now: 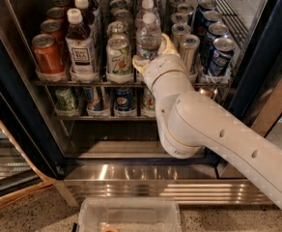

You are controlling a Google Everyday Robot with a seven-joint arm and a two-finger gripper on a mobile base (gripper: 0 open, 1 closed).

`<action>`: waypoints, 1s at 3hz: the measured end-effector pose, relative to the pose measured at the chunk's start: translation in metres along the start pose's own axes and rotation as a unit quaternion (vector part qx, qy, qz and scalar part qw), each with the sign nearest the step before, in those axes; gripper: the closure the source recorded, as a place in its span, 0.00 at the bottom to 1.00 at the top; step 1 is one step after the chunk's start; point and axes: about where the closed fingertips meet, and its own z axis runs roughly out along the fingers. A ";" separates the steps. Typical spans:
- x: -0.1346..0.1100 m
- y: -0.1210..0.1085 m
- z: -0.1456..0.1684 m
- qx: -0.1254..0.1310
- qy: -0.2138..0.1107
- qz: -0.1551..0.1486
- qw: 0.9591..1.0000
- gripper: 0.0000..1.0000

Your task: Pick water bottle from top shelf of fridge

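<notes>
The gripper sits at the water bottle, which stands unlifted at the front of the top shelf of the fridge; the reach looks done, the lift-out remains, and whether the jaws have clamped I cannot tell.

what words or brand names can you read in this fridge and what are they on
"TEA": label of the dark tea bottle, front left of the top shelf.
"pepsi", faint, with the round logo: blue can on the lower rack.
Water bottle label: too blurred to read, and partly hidden by the hand, which is at the bottle's lower half.
Other cans: print too blurred to read.
</notes>
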 end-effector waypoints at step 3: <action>-0.004 -0.005 0.005 0.001 0.002 0.005 1.000 0.99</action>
